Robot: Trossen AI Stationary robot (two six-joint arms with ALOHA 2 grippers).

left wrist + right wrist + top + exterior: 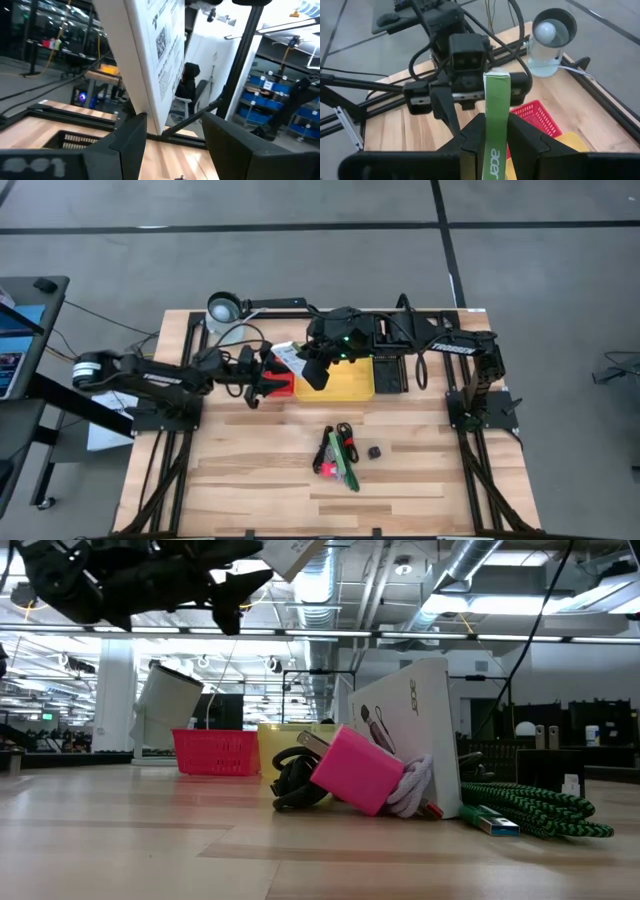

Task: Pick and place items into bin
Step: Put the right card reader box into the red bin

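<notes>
Overhead, I see both grippers meeting above the red bin and yellow bin; remaining items lie mid-desk. Through the right wrist, my right gripper fingers clamp a green-edged Acer box. Left wrist: left gripper fingers are part open, just short of the same box's white face

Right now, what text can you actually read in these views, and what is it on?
"acer": green edge of the box clamped by the right gripper.
"acer": side of the white box in the low view.
"TROSSEN": right arm, just legible from above.
Fine print and codes on the white box face just beyond the left gripper's fingers: too small.
</notes>
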